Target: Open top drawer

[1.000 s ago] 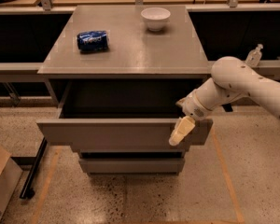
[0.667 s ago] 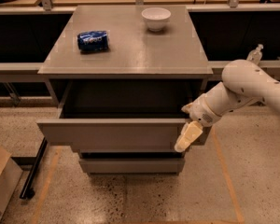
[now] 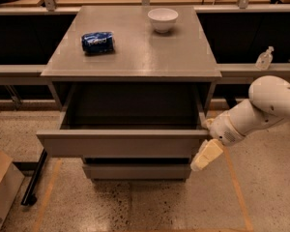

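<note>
The top drawer (image 3: 121, 144) of the grey cabinet is pulled out, and its deep dark grey interior (image 3: 130, 108) shows. Its flat handleless front is the widest of the fronts. One narrower grey drawer front sits below it, pushed in. My gripper (image 3: 206, 153) is at the right end of the drawer front, just past its right corner, with a cream-coloured finger pointing down. The white arm (image 3: 261, 108) reaches in from the right.
On the cabinet top (image 3: 135, 52) lie a crushed blue can (image 3: 97, 42) and a white bowl (image 3: 163, 19). A clear bottle (image 3: 264, 58) stands on the ledge at the right. A cardboard box (image 3: 2, 187) and a black bar (image 3: 35, 178) are on the floor at the left.
My gripper and arm have moved to the right, off the face of the drawer front to just past its right corner. The drawer has been pulled further out.
</note>
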`<state>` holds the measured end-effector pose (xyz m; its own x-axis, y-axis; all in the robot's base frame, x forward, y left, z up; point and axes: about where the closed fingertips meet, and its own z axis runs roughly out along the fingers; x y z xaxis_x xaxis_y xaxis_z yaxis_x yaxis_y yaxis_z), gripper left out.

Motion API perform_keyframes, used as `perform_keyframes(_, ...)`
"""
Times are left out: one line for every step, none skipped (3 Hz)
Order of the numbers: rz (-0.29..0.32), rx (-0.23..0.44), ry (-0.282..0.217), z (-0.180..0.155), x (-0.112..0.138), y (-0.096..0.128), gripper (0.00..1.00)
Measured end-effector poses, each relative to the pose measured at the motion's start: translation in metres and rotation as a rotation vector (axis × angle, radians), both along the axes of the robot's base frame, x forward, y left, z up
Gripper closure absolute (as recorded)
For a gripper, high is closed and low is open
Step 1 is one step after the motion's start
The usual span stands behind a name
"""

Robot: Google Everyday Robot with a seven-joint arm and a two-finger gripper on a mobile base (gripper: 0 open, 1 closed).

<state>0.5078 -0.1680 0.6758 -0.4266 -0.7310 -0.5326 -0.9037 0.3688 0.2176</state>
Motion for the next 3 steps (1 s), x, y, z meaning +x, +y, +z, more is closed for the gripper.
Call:
perform_keyframes(0.000,0.000,0.000,0.007,0.000,0.000,0.00)
perform_keyframes(-0.015,-0.040,0.005,0.014,-0.022,-0.009,0.00)
perform_keyframes(-0.015,-0.047,0.005,0.016,-0.027,-0.010,0.00)
